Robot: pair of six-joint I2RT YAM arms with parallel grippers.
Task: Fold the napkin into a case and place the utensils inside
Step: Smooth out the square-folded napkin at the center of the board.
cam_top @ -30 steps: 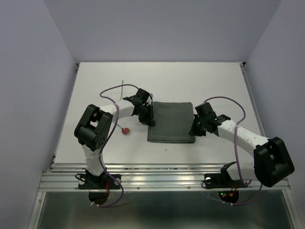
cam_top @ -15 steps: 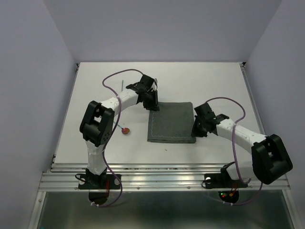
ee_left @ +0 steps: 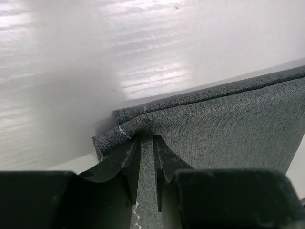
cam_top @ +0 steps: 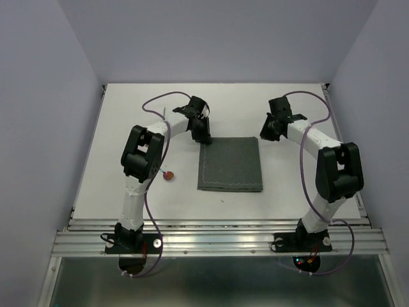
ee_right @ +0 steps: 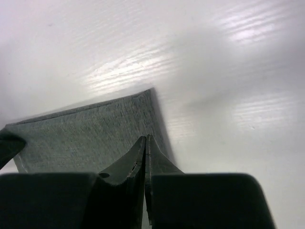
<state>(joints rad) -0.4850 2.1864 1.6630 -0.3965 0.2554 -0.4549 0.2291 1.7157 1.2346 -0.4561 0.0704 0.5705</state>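
Folding the napkin (cam_top: 230, 164) is your step. Your left tool (ee_left: 147, 138) pinches its far corner; your right tool (ee_right: 145, 140) is pressed together, empty. Next, I think, fold it narrower.

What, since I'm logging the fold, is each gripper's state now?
Left gripper: closed on a corner of the dark grey fabric napkin.
Right gripper: closed, apparently empty.

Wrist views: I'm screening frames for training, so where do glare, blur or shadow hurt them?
Left wrist: streaky glare on the table, napkin weave sharp, the fingers dark and soft. Right wrist: similar glare bands on the table, the napkin softer, with a shadow along its right edge.
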